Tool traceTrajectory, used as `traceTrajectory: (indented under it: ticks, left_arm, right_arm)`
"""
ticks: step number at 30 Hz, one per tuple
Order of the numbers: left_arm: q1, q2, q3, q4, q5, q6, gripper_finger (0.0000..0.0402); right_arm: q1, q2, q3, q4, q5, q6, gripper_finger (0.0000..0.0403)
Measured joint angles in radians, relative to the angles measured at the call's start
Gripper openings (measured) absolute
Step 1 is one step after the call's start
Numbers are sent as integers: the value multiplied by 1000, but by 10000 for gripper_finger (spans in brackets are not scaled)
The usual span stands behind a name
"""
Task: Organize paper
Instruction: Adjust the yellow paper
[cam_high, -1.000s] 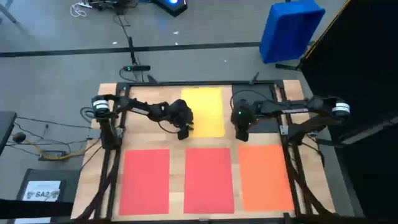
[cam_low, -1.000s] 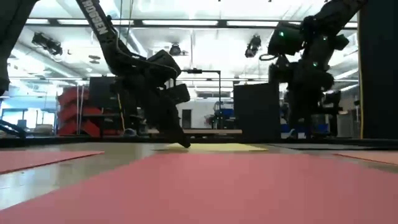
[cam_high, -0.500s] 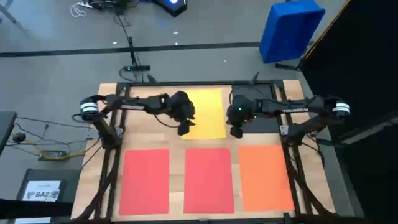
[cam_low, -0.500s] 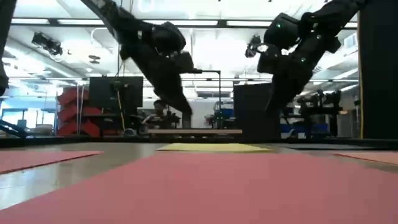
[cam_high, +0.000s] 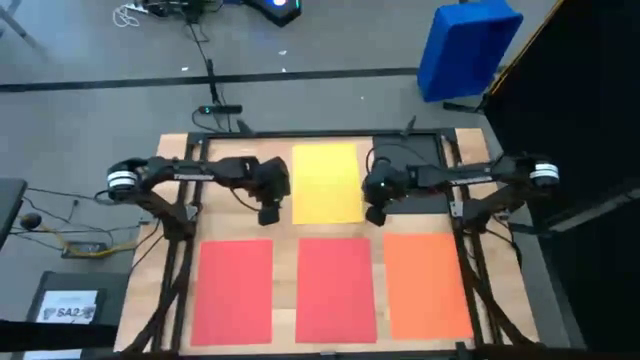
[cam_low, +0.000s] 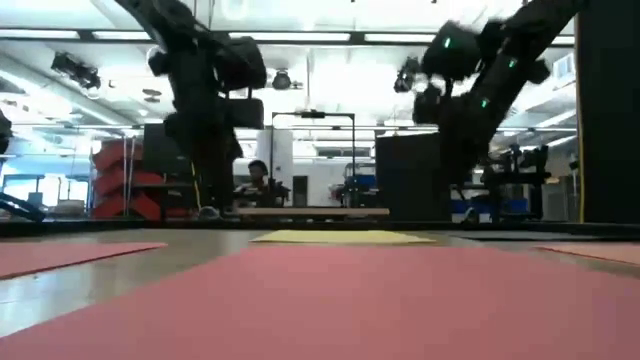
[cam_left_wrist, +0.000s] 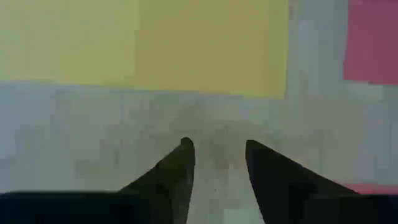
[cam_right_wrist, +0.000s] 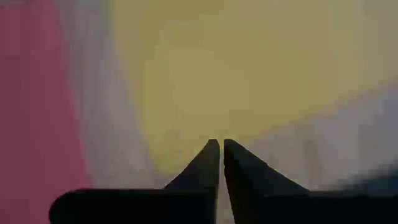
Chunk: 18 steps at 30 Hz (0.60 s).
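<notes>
A yellow sheet lies flat at the middle of the table's far half. It also shows in the low view and in both wrist views. A dark sheet lies to its right, under the right arm. Two red sheets and an orange sheet lie flat along the near edge. My left gripper is open above bare wood, left of the yellow sheet's near-left corner. My right gripper is shut, just off the yellow sheet's near-right corner.
A blue bin stands on the floor beyond the table's far right corner. A dark box with a white label sits on the floor to the left. Bare wood strips run between the sheets. A person sits far back in the room.
My left gripper rose off the yellow sheet's near-left corner and swung toward the table's left, onto bare wood. My right gripper shifted a little left, toward the yellow sheet's near-right corner. The sheets stayed flat where they were.
</notes>
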<state>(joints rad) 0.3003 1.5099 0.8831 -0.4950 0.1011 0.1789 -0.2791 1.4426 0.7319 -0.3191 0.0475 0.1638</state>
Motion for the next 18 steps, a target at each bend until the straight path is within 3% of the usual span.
traceTrajectory:
  ticks: [7,18]
  left_arm:
    - [51,98,-1,-1,15,7,9]
    - [62,247,42,59,99,55,0]
  right_arm:
    - [-52,169,85,-98,-42,-61,0]
    - [-46,269,158,-107,-115,-76,0]
